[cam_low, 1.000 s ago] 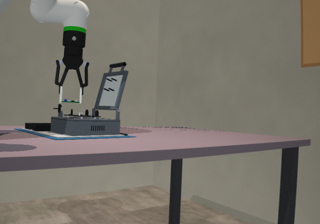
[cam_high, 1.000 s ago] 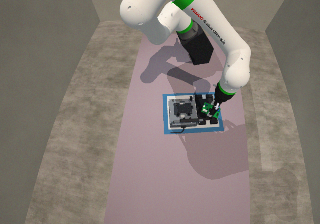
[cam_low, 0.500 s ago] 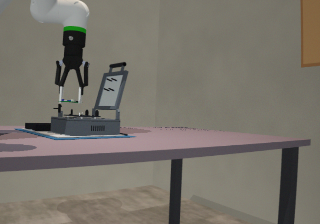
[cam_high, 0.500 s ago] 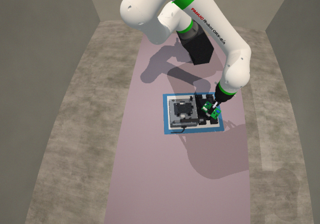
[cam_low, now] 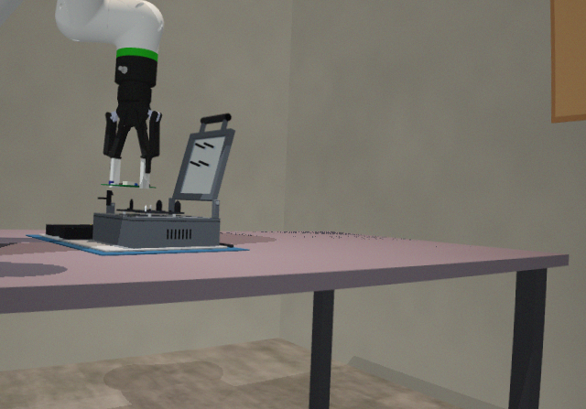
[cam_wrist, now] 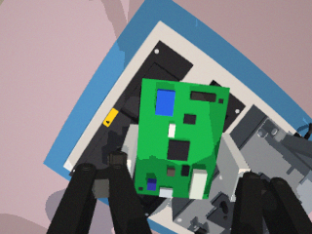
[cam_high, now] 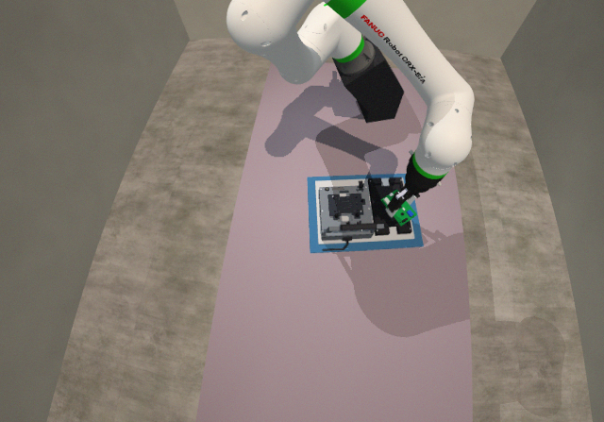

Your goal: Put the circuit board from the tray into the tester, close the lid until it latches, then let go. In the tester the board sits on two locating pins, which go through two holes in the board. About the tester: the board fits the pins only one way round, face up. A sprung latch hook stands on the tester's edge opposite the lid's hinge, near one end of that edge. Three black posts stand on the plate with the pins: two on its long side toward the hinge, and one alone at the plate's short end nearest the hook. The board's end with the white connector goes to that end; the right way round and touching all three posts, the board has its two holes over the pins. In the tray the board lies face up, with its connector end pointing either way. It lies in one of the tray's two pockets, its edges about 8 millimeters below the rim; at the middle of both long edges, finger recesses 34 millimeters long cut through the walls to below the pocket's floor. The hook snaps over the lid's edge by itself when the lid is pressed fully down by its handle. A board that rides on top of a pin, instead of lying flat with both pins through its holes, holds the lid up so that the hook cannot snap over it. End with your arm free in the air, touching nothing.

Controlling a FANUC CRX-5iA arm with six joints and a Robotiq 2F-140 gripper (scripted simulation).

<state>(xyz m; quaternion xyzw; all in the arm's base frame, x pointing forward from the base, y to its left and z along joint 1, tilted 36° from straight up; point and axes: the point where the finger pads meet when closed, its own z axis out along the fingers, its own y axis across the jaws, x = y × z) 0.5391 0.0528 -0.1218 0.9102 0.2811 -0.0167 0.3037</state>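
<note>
My gripper (cam_high: 398, 203) (cam_low: 128, 185) (cam_wrist: 178, 142) is shut on the circuit board (cam_low: 124, 186) (cam_wrist: 158, 138), its pads on the two long edges. The board is face up, roughly level, in the air above the tray (cam_low: 68, 231) (cam_wrist: 173, 60). Its white connector (cam_wrist: 198, 184) is at the lower end in the wrist view. In the top view the board lies askew to the tester (cam_high: 323, 212) (cam_low: 146, 234). The tester's lid (cam_low: 203, 168) stands open, leaning back. The hook (cam_high: 360, 183) (cam_low: 109, 199) stands upright. The plate (cam_high: 346, 205) with its posts carries no board.
The tester and tray sit side by side on a blue-edged mat (cam_high: 308, 232) (cam_low: 175, 254) (cam_wrist: 80, 124). The raised lid with its black handle (cam_low: 215, 118) is the tallest thing beside the gripper. A black cable (cam_high: 336, 249) runs from the tester's hinge side.
</note>
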